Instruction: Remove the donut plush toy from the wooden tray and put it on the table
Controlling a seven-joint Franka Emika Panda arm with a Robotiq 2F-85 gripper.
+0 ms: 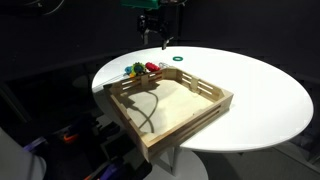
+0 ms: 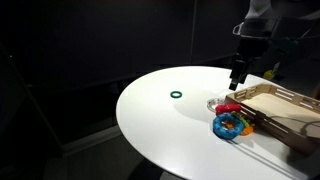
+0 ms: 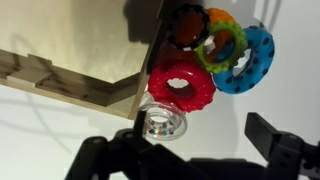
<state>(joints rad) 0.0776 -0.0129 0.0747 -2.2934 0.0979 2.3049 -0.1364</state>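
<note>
On the table (image 1: 262,92), just outside a corner of the wooden tray (image 1: 221,98), there's the donut plush toy (image 3: 165,122), a pale ring touching the red ring of the toy cluster (image 3: 215,52). The gripper (image 3: 182,142) hovers over it, fingers spread wide, holding nothing. The green ring (image 2: 177,95) lies well apart.

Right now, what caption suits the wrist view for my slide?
Open gripper over the donut plush toy on the table, beside the wooden tray corner and coloured rings.
</note>
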